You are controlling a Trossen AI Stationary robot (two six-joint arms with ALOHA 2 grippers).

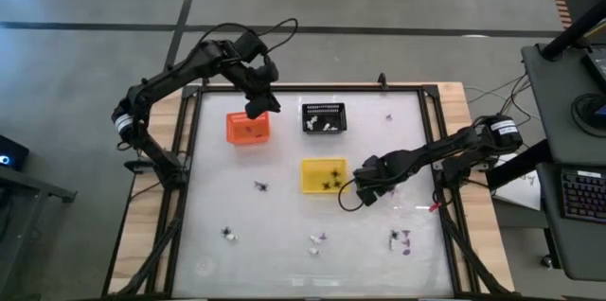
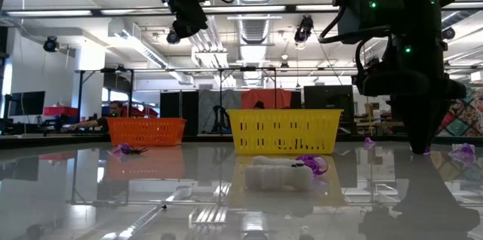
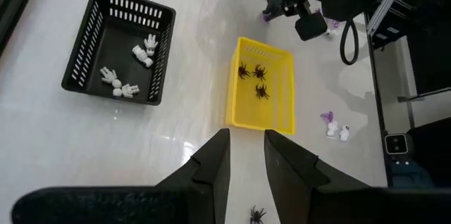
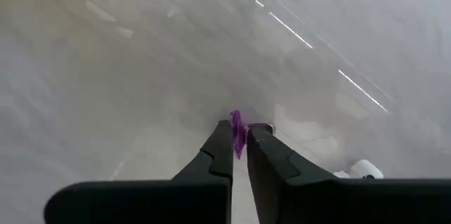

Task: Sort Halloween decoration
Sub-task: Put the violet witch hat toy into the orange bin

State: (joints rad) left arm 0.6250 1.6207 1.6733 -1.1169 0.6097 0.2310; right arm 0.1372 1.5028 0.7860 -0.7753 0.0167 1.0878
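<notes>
Left fingers (image 1: 262, 105), slightly parted and empty, hover above the orange basket (image 1: 247, 128). Centre: yellow basket (image 1: 322, 175) holding black spiders (image 3: 255, 81); black basket (image 1: 323, 117) holding white pieces (image 3: 129, 71). Right fingers (image 4: 239, 141) pinch a purple piece (image 4: 237, 129) on the worktop (image 1: 284, 235) beside the yellow basket. Step, apparently: pickup. Next: lift and carry it to its basket.

2 dark jointed arms (image 1: 180, 69), each banded in white near the base, trail looping black cables; green lights glow on 1 housing (image 2: 400, 29); tapered black fingers (image 4: 211, 160).
</notes>
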